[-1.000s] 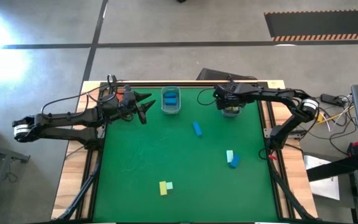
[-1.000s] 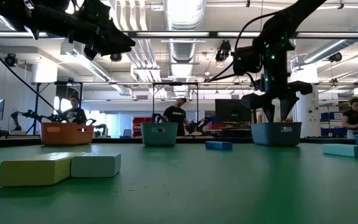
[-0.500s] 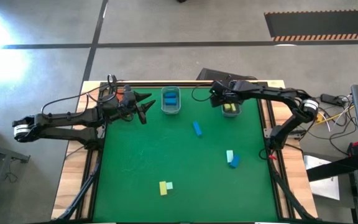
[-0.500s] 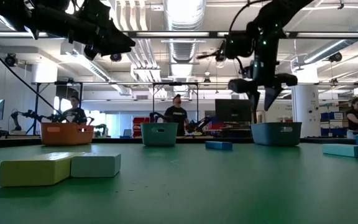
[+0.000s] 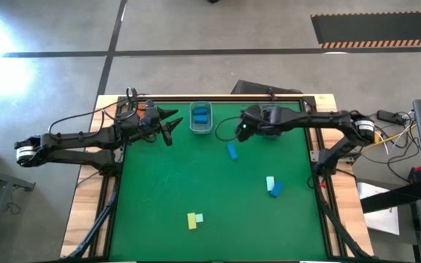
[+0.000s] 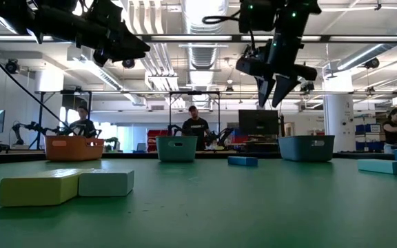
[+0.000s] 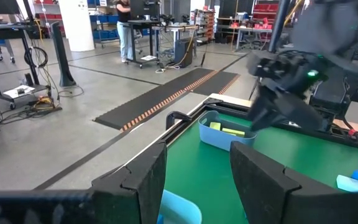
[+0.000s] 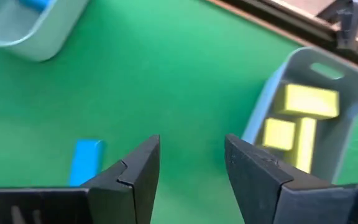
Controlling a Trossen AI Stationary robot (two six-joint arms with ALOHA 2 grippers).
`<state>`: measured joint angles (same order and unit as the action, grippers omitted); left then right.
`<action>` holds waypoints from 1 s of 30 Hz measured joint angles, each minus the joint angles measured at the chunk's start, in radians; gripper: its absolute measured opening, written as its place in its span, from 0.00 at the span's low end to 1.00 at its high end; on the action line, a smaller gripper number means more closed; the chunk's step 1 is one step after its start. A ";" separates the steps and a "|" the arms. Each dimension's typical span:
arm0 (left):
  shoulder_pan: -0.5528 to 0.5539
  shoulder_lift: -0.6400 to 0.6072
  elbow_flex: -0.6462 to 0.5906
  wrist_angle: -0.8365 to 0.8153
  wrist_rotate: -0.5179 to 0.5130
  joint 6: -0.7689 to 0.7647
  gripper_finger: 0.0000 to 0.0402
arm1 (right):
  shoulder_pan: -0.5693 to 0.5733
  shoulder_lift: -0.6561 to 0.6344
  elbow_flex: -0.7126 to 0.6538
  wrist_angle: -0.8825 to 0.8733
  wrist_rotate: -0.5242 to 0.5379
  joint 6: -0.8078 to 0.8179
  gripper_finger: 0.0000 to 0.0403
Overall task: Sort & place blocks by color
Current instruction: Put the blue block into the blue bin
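My right gripper hangs open and empty above the green mat, between the grey bin and a blue block lying flat on the mat. The grey bin holds yellow blocks. The clear bin holds blue blocks. A mint block and a blue one lie together at right. A yellow block and a mint one lie near the front edge. My left gripper waits open by the orange bin.
Three bins stand in a row along the far edge: orange, clear, grey. The mat's middle is bare green. In the low view the yellow and mint pair sits closest to the camera. People stand in the room behind.
My right gripper has risen out of the grey bin and swung toward the table's left, a little toward the near edge, ending above the mat near the lone blue block. The yellow blocks stay in the grey bin. The left arm has kept still.
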<state>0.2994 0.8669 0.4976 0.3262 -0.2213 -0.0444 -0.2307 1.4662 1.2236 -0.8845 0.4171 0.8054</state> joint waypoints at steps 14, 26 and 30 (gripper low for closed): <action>0.000 0.000 0.000 0.004 0.000 0.000 0.40 | 0.237 0.007 -0.005 0.000 -0.286 0.300 0.41; 0.000 0.000 0.000 0.004 0.000 0.008 0.40 | 0.465 0.007 -0.079 -0.110 -0.521 0.772 0.41; 0.000 0.000 0.000 0.003 0.000 0.012 0.40 | 0.524 -0.002 -0.133 -0.163 -0.578 0.889 0.41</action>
<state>0.2995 0.8673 0.4976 0.3294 -0.2214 -0.0328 0.2930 1.4647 1.0907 -1.0479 -0.1611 1.6943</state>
